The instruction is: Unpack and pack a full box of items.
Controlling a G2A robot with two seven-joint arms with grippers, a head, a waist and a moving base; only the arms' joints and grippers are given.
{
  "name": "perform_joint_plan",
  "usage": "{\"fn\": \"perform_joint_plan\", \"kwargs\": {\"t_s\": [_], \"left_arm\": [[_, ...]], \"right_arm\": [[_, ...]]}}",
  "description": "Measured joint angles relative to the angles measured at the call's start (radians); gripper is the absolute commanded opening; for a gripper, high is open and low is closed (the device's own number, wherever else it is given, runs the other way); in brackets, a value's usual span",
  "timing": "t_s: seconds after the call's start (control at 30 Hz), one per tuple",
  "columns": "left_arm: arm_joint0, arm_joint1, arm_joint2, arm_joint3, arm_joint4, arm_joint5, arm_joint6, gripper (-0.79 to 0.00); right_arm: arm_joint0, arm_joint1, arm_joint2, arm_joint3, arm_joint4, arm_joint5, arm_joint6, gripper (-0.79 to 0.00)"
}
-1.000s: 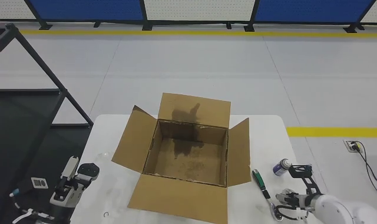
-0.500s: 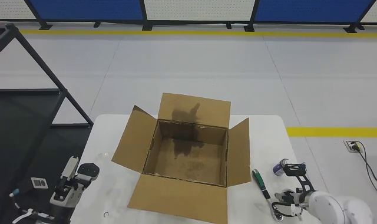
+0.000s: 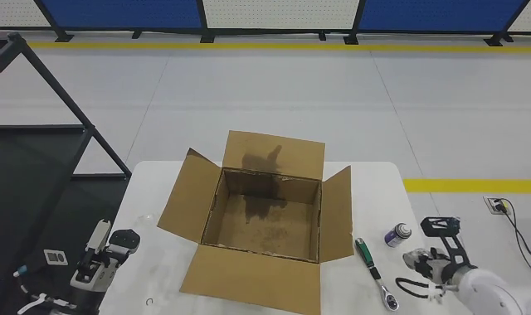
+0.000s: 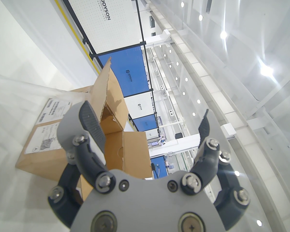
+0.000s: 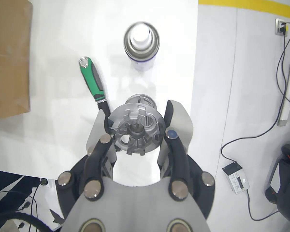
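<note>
My right tool [image 5: 137, 115] is closed on the metal hub [image 5: 134, 131], near the tabletop [image 5: 62, 13] edge. Just beside its finger lies the green ratchet [image 5: 91, 80]; beyond it the spray can [image 5: 141, 47] stands upright, and farther off the open box [image 5: 7, 49]. My left tool [image 4: 146, 112] is wide open and holds nothing.

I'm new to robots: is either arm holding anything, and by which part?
The right gripper holds a round metal part, jaws pressed on opposite sides of its rim. The left gripper is open and empty.
</note>
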Motion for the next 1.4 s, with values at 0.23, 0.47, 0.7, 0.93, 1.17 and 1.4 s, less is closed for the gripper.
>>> {"fn": "perform_joint_plan", "kwargs": {"t_s": [0.23,0.47,0.7,0.93,1.17,1.4], "left_arm": [[0.0,0.0,0.0,0.0,0.0,0.0,0.0,0.0],[0.0,0.0,0.0,0.0,0.0,0.0,0.0,0.0],[0.0,0.0,0.0,0.0,0.0,0.0,0.0,0.0],[0.0,0.0,0.0,0.0,0.0,0.0,0.0,0.0],[0.0,0.0,0.0,0.0,0.0,0.0,0.0,0.0],[0.0,0.0,0.0,0.0,0.0,0.0,0.0,0.0]], "right_arm": [[-0.007,0.005,0.029,-0.274,0.092,0.031,0.056,-0.785],[0.188,0.015,-0.062,-0.262,0.175,0.08,0.119,-0.785],[0.215,0.016,-0.078,-0.262,0.17,0.098,0.131,-0.785],[0.216,0.016,-0.078,-0.262,0.171,0.098,0.131,-0.785],[0.236,0.016,-0.193,-0.263,0.219,0.053,0.032,-0.785],[0.447,0.009,-0.42,-0.202,0.223,0.093,0.062,-0.785]]}}
